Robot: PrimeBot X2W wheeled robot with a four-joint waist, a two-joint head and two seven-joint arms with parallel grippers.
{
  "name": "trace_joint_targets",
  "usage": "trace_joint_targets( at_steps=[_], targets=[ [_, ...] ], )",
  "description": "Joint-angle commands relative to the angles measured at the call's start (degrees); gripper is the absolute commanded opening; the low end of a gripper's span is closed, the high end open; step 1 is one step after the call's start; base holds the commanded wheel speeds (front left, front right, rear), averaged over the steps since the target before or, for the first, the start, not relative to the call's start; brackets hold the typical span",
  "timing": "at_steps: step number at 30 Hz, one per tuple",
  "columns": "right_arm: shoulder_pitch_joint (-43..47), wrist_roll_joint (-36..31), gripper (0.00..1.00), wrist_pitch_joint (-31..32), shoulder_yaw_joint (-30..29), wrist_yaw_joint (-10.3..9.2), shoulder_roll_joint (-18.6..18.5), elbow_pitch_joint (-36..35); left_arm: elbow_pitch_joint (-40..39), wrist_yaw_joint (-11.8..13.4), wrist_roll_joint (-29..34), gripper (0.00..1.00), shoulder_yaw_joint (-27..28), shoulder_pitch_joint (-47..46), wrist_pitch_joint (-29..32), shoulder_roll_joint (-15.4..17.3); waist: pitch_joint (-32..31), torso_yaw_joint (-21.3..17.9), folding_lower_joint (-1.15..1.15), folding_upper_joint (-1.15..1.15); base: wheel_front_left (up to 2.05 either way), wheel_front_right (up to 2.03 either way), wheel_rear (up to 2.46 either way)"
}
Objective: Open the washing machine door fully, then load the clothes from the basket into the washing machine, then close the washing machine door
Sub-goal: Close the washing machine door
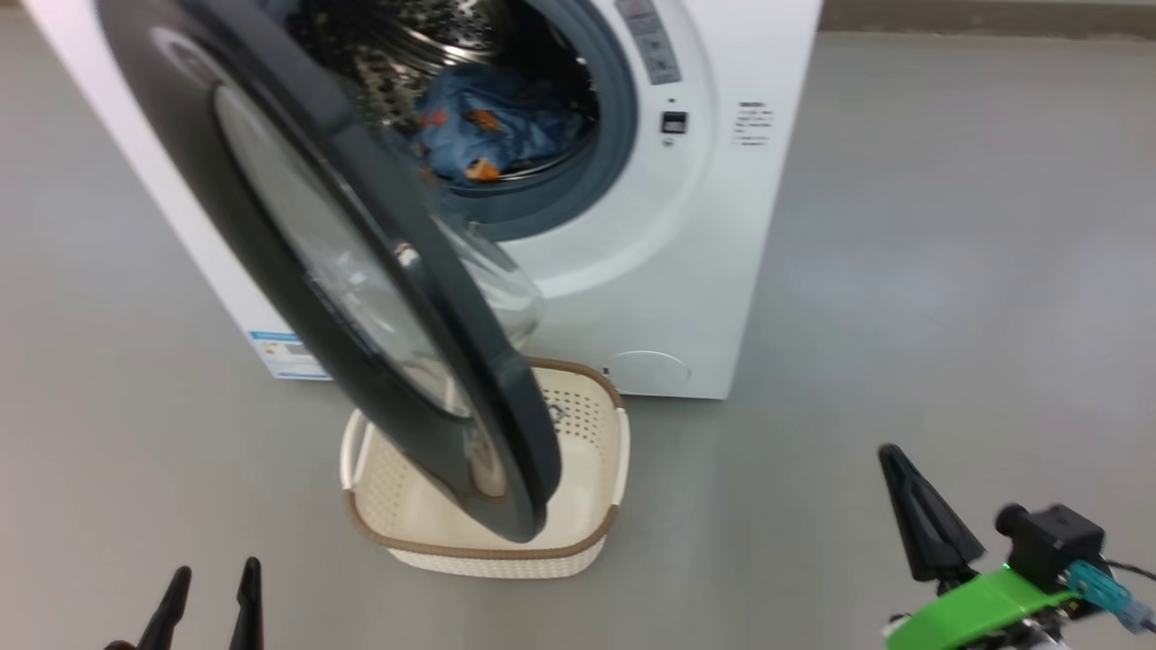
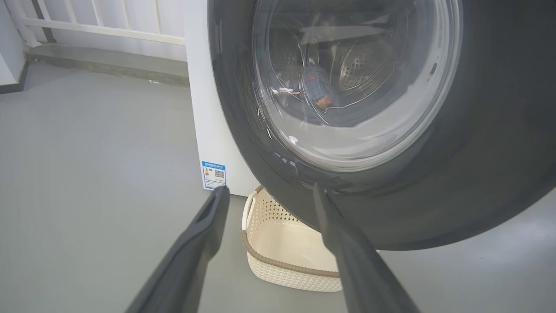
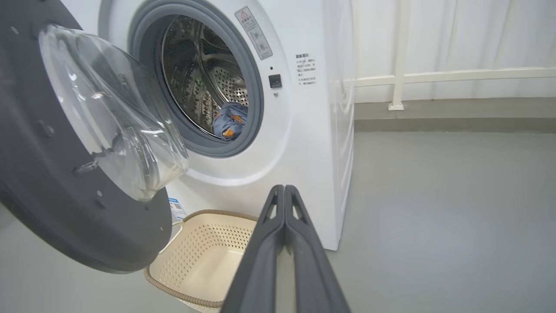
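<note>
Blue bear-printed fabric clothes [image 1: 488, 126] are seen inside the steel drum of the big white boxy washing machine [image 1: 686, 298], whose round glossy black door [image 1: 492, 397] is swung out over the cream perforated plastic basket [image 1: 591, 424] (half hidden) at the machine's foot. Before the machine, the left gripper [image 1: 215, 571] is held low, fingers spread, grasping nothing; the right gripper [image 1: 894, 456] is pointed forward, fingers clenched empty.

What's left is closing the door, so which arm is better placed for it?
Left, probably. The left gripper, open, points at the door on its outer face, ready to push it shut. The right gripper, shut, faces the inner side.
</note>
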Motion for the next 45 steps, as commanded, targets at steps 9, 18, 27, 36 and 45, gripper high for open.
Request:
trace_joint_targets(
  at_steps=[9,18,27,36,45],
  targets=[
    [-10.02,1.02,0.0,-0.44,7.29,0.07,1.06,-3.87,-1.55,-0.14,0.89,1.0,0.57,-2.56,-0.78,0.9,-2.21,6.11,0.0,0.0,0.0,0.0,0.0],
    [-15.48,1.01,0.0,-0.44,13.15,0.07,3.05,-13.64,-2.17,-0.14,1.1,1.0,0.42,-2.57,-0.78,0.78,-2.72,7.39,0.0,0.0,0.0,0.0,0.0],
    [-16.13,1.84,0.0,-0.44,23.46,0.07,4.11,-21.1,-2.86,-0.14,1.22,1.0,0.86,-2.08,-0.78,0.7,-2.9,7.43,0.0,0.0,0.0,0.0,0.0],
    [-14.81,4.48,0.0,-0.44,33.07,0.07,3.68,-15.93,-3.01,-0.14,1.14,1.0,1.39,-2.23,-0.78,0.21,-2.13,7.48,0.0,0.0,0.0,0.0,0.0],
    [-14.33,7.52,0.0,-0.44,38.63,0.07,3.29,-5.94,-2.76,-0.14,0.93,1.0,1.33,-2.97,-0.78,-0.48,-0.93,7.83,0.0,0.0,0.0,0.0,0.0]
  ],
)
